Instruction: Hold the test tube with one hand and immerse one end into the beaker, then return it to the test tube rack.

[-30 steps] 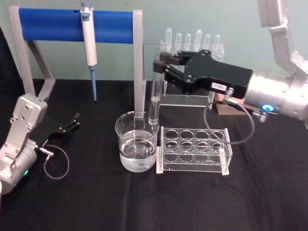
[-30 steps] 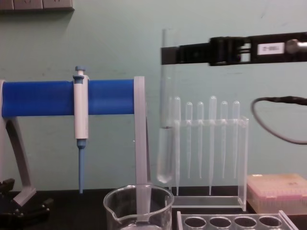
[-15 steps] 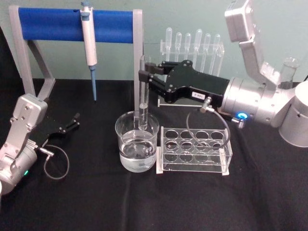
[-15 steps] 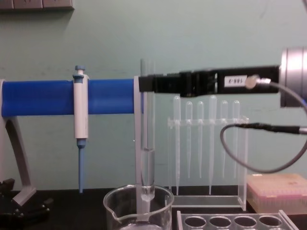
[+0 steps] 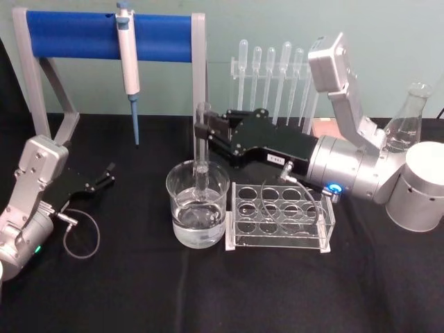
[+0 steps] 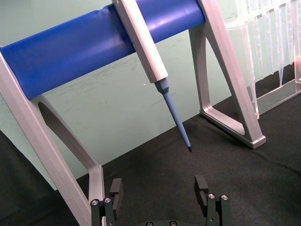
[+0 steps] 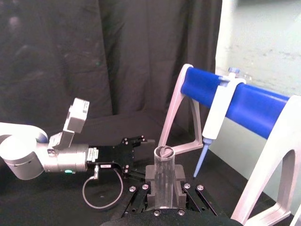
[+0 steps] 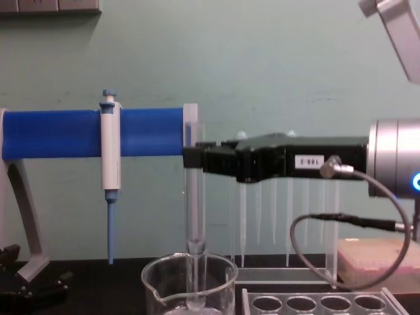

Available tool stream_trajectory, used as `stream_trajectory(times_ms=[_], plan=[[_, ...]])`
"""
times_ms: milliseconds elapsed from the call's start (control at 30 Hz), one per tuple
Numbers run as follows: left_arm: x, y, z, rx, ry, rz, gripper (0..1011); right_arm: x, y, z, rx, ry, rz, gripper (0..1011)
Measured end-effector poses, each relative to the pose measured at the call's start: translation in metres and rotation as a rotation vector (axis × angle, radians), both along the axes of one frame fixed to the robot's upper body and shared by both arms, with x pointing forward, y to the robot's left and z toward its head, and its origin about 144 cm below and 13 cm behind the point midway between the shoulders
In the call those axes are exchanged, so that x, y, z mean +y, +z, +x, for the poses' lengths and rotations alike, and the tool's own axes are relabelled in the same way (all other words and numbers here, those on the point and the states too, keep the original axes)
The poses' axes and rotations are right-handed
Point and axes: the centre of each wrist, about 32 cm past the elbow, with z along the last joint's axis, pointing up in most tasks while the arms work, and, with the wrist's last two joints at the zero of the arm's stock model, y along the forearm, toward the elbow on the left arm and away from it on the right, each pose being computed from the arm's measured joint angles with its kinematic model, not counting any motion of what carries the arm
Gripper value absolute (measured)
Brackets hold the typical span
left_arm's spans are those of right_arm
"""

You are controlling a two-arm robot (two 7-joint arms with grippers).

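I am watching the right gripper [image 5: 202,132] pinching the test tube [image 5: 202,158] between its flat black fingers [image 7: 175,175], just below the flared rim. The long clear glass tube is standing upright, with its round end below the rolled rim of the one wide glass beaker [image 5: 182,229]. I cannot tell whether it is reaching the water. One clear test tube rack [image 5: 277,244] with round holes is sitting just beside the beaker. Six frosted plastic pipettes [image 5: 285,69] are standing behind. One micropipette [image 5: 127,62] is hanging on the blue bar [image 5: 76,36]. The left gripper [image 6: 159,188] is resting on the black cloth [image 5: 222,298], fingers spread.
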Motion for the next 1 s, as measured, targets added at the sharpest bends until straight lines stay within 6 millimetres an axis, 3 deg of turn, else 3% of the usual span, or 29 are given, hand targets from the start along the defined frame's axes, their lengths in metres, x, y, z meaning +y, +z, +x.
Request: stream_trajectory(times_ms=[1000], plan=[[0.0, 0.0, 0.0, 0.0, 0.0, 0.0, 1000, -0.001, -0.051, -0.008, -0.037, -0.023, 0.007, 244]])
